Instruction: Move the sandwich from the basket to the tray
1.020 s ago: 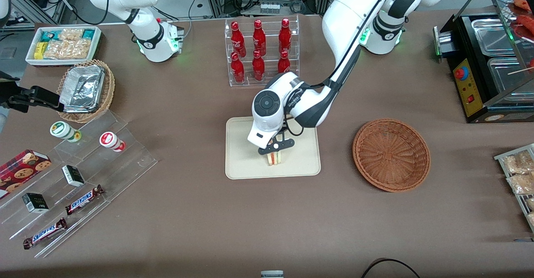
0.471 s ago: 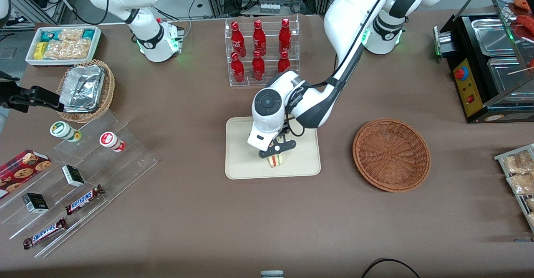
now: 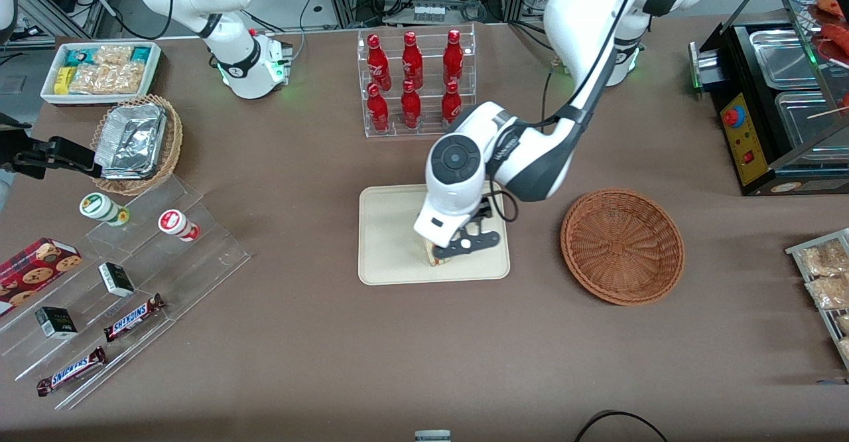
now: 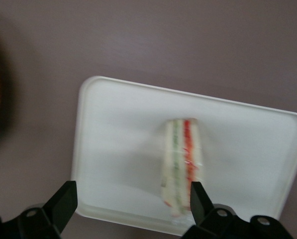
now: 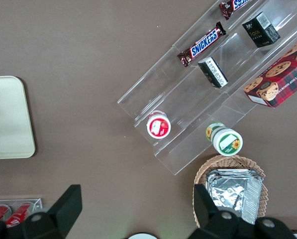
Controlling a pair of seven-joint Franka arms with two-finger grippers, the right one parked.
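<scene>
The sandwich stands on its edge on the cream tray, showing its green and red filling stripes. My left gripper hovers above the tray, open, with its black fingers spread wide. Both fingers are well above the sandwich, and nothing is held between them. In the front view the gripper covers most of the sandwich near the tray's edge closest to the camera. The reddish-brown basket lies empty beside the tray, toward the working arm's end.
A clear rack of red bottles stands farther from the camera than the tray. Acrylic steps with snacks and a tan foil-filled basket lie toward the parked arm's end. A black appliance stands at the working arm's end.
The gripper has let go of the sandwich, risen, and shifted toward the basket. The sandwich stays standing on the tray.
</scene>
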